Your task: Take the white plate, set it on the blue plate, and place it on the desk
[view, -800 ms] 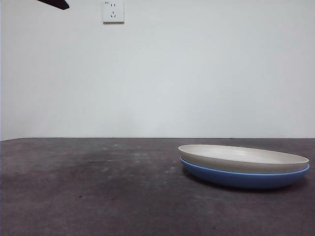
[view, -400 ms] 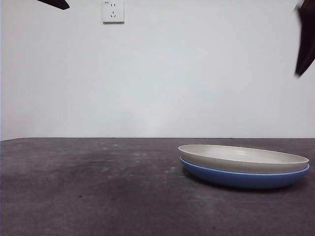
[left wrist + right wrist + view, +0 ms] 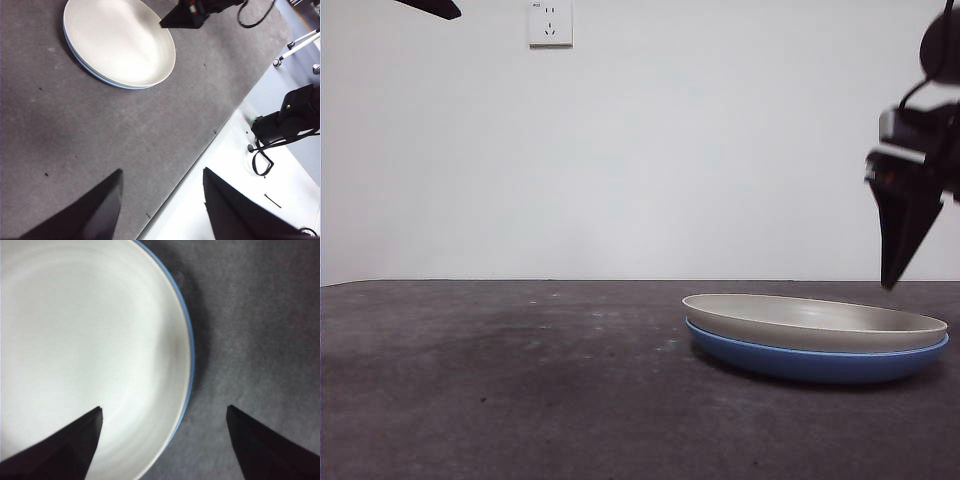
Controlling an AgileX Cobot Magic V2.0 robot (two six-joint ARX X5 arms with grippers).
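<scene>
Not much of the blue plate [image 3: 817, 363] shows: from the front only a curved band of its side under the white plate [image 3: 815, 322], and from the right wrist camera just a thin blue crescent [image 3: 189, 352] along the white plate's edge. The white plate [image 3: 90, 350] sits nested in the blue one, and the stack rests on the desk [image 3: 500, 390], toward the right of the front view. In the right wrist view the white plate runs off the frame, so its far side is cut away.

The right gripper [image 3: 162, 412] hangs above the stack's rim, jaws spread wide with nothing between them, one over the white plate, the other over bare desk [image 3: 260, 330]. From the front it shows as a dark wedge [image 3: 903, 240] pointing down, clear of the plate; its arm is cut off by the frame edge.

The left gripper [image 3: 162, 176] waits well away from the plates [image 3: 119, 42], jaws parted and empty, over the desk's edge [image 3: 100, 130].

The desk is dark grey, mottled and speckled. Behind it stands a plain pale wall with a white wall socket [image 3: 550, 24] high up. Beyond the desk's edge, the left wrist view shows pale floor, black cables and a dark device [image 3: 287, 117] with a small green light.
</scene>
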